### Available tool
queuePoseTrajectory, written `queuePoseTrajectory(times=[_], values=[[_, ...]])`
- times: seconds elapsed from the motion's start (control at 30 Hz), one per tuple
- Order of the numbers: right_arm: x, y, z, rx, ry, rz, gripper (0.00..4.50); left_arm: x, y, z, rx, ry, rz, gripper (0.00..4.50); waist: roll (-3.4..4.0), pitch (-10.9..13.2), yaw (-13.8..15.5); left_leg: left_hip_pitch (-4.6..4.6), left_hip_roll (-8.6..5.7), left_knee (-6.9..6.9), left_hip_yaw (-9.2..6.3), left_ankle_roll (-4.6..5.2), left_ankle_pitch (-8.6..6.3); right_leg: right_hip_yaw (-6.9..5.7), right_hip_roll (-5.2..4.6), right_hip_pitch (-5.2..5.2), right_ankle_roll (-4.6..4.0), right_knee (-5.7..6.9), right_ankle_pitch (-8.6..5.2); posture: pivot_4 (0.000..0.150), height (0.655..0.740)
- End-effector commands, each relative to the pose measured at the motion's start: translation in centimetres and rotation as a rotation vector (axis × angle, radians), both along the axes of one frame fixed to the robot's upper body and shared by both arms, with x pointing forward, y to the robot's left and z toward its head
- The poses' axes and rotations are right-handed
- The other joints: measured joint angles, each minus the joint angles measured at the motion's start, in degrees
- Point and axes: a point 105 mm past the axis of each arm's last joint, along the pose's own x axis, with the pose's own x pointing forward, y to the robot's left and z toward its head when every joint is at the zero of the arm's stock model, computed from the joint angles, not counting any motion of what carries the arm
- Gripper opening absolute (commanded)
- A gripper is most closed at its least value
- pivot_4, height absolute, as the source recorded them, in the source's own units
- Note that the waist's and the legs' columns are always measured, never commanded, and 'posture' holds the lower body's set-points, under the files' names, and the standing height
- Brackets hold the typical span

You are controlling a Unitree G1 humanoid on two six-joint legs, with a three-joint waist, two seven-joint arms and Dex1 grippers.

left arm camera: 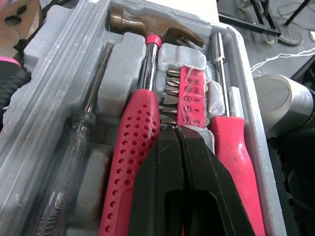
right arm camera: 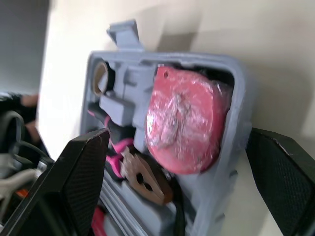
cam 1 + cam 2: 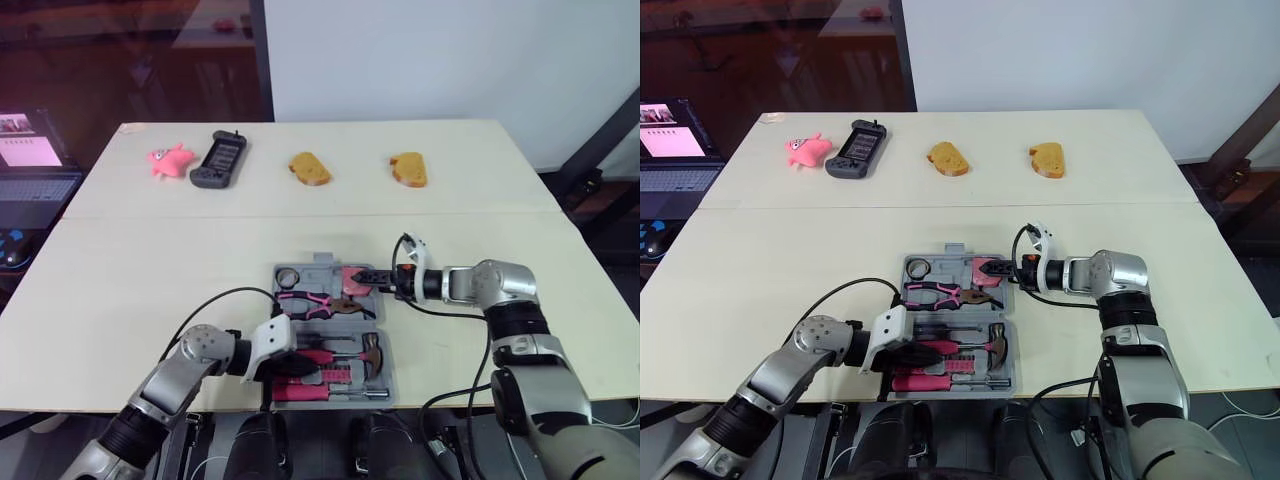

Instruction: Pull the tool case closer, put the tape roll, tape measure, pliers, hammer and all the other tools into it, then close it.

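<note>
The grey tool case (image 3: 388, 385) lies open near the table's front edge. Its far half holds the tape roll (image 3: 287, 277), the pink tape measure (image 2: 184, 123) and the pliers (image 3: 322, 303). The near half holds the hammer (image 1: 147, 22), a bit holder (image 1: 189, 96) and a pink-handled screwdriver (image 1: 236, 147). My left gripper (image 1: 175, 129) is shut with nothing in it, hovering over the near half between the hammer's handle and the screwdriver. At the case's right edge, my right gripper (image 3: 366, 279) is open, its fingers (image 2: 83, 172) spread to either side of the tape measure's corner.
Along the table's far side lie a pink toy (image 3: 168, 160), a black handheld device (image 3: 219, 160) and two bread slices (image 3: 310, 168) (image 3: 409, 169). A laptop (image 3: 30, 165) stands off the table's left. The case sits close to the front edge.
</note>
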Motion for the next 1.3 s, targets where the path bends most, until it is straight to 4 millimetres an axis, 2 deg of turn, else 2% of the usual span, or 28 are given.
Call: queuePoseTrajectory(times=[0.03, 0.17, 0.57, 0.77, 0.87, 1.03, 1.17, 1.3], values=[[0.3, 1.7, 0.6, 0.115, -0.004, 0.017, 4.44, -1.3, 0.2, -2.4, 0.058, 0.104, 0.007, 0.0, 0.01, -0.02, 0.0, 0.0, 0.0, 0.0, 0.01, 0.0, 0.0, 0.0, 0.0, 0.0, 0.0, 0.0, 0.0, 0.15, 0.7188], [0.3, 2.3, 1.9, 0.221, -0.01, 0.032, 4.44, -1.3, 0.2, -2.4, 0.04, 0.114, 0.031, 0.0, 0.02, -0.02, 0.08, 0.0, 0.0, -0.01, 0.02, 0.0, 0.0, 0.02, -0.01, 0.0, 0.0, 0.0, 0.0, 0.15, 0.7188], [-0.4, 1.3, 5.1, 0.263, -0.114, 0.11, 4.44, -0.8, 0.4, -1.6, -0.019, 0.112, 0.13, 0.0, 0.06, -0.01, 0.38, -0.04, -0.01, -0.09, 0.05, -0.01, 0.0, 0.1, -0.04, -0.09, 0.0, -0.03, 0.0, 0.15, 0.7188], [-0.9, 1.3, 6.4, 0.276, -0.146, 0.151, 4.44, -0.9, 1.1, -1.5, 0.015, 0.078, 0.124, 0.0, 0.05, -0.01, 0.27, -0.03, -0.02, -0.38, 0.07, -0.1, 0.06, 0.1, -0.03, -0.2, -0.03, -0.08, 0.01, 0.15, 0.7188], [-1.2, 1.3, 6.9, 0.275, -0.162, 0.176, 4.44, -0.3, 1.7, -0.8, 0.014, 0.045, 0.151, 0.0, 0.05, -0.01, 0.3, -0.03, -0.03, -0.53, 0.08, -0.18, 0.12, 0.1, 0.0, -0.28, -0.07, -0.08, 0.02, 0.15, 0.7188], [-1.8, 1.5, 7.3, 0.279, -0.177, 0.213, 4.44, 0.3, 2.8, 2.4, -0.078, 0.02, 0.189, 0.0, 0.05, 0.0, 0.28, -0.07, -0.02, -0.56, 0.08, -0.27, 0.18, 0.11, 0.0, -0.37, -0.1, -0.08, 0.03, 0.15, 0.7188], [-2.3, 1.5, 7.6, 0.286, -0.189, 0.244, 4.44, -0.9, 5.0, 3.6, -0.052, 0.016, 0.151, 0.0, 0.04, 0.02, 0.32, -0.19, -0.02, -0.6, 0.1, -0.35, 0.23, 0.13, 0.0, -0.54, -0.14, -0.06, 0.06, 0.15, 0.7188], [-2.7, 1.3, 8.1, 0.284, -0.222, 0.273, 4.44, -0.8, 7.0, 5.9, -0.105, -0.003, 0.187, 0.0, 0.04, 0.03, 0.45, -0.21, -0.02, -0.64, 0.14, -0.37, 0.23, 0.17, 0.0, -0.6, -0.14, -0.06, 0.06, 0.15, 0.7188]])
